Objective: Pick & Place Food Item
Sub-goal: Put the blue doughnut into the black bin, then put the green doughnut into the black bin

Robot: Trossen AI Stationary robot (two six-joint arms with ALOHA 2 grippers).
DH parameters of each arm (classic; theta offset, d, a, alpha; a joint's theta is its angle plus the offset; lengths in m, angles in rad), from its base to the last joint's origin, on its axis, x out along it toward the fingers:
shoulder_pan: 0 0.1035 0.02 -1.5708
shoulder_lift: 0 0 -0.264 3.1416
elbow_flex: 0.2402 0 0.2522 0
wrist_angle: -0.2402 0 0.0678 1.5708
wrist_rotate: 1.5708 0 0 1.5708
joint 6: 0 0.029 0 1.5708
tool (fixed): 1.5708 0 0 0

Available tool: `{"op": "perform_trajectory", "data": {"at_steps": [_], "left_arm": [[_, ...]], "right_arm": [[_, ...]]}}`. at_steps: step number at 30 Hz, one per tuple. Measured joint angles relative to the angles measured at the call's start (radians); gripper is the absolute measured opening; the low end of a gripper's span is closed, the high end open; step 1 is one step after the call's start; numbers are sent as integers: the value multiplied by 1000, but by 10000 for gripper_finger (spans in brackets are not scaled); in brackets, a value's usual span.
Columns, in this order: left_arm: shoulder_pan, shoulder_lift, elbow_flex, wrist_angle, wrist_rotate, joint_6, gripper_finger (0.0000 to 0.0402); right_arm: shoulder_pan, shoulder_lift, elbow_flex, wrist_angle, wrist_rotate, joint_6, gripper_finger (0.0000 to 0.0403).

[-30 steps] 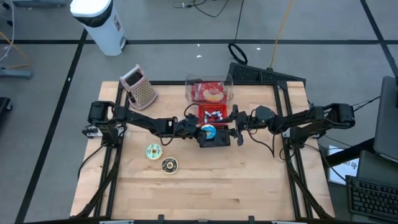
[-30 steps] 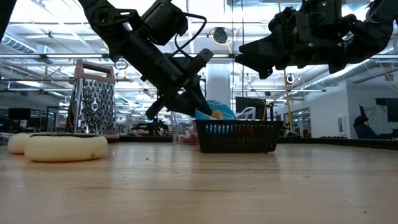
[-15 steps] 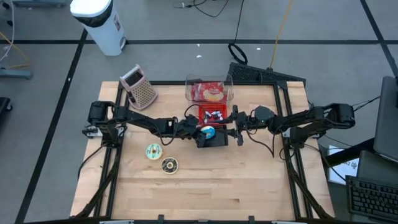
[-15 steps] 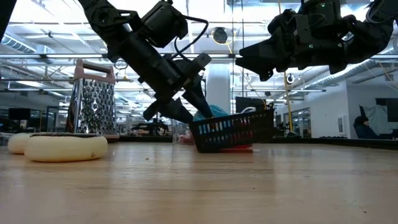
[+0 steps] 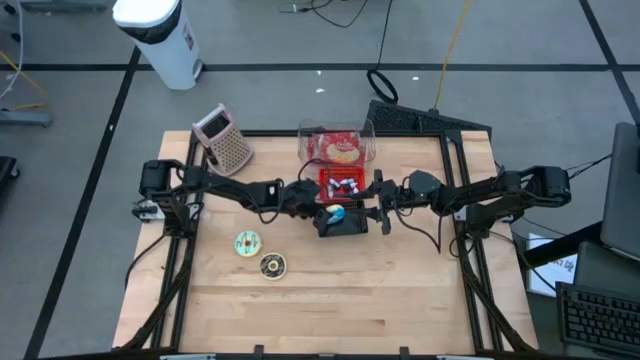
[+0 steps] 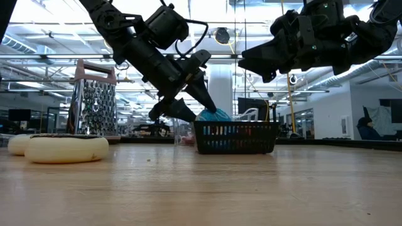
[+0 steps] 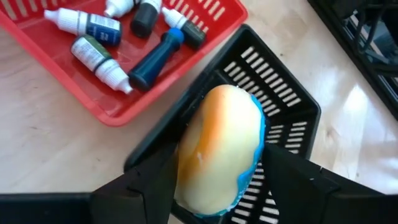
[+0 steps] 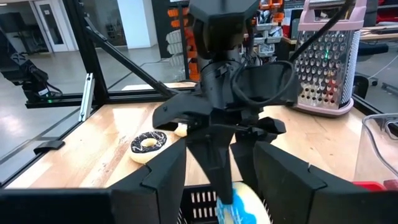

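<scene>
At the centre of the high view we see the left end effector (image 5: pixel 322 210) reaching in from the left side of the frame to the black basket (image 5: pixel 345 224), its two dark fingers (image 7: pixel 146 183) standing apart on either side of a blue-iced donut (image 7: pixel 219 149) that sits in the basket; the fingers flank the donut rather than pinch it, so we read this end effector as released. In the low view the donut (image 6: pixel 212 115) shows just above the basket's rim, right of centre. The right end effector (image 5: pixel 382 212) comes in from the right side of the high view and hangs just beside the basket's right edge, raised above it in the low view, its fingers (image 8: pixel 161 180) spread and grasping nothing. Directly above the black basket in the high view lies a red tray (image 5: pixel 340 183) of small dropper bottles (image 7: pixel 99 55), and above that a clear container (image 5: pixel 336 146). A metal grater (image 5: pixel 226 142) stands at the upper left of the surface (image 5: pixel 330 300). Two more donuts (image 5: pixel 259 255) lie at lower left of centre, well apart from the basket.
</scene>
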Motion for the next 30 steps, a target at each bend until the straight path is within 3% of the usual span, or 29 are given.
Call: {"op": "perform_trajectory", "data": {"at_steps": [21, 30], "left_arm": [[49, -40, 0, -48, 40, 95, 232], [62, -150, -1, -210, -76, 166, 232]], "right_arm": [[0, 0, 0, -28, -2, 0, 176], [0, 0, 0, -37, -2, 0, 176]]}}
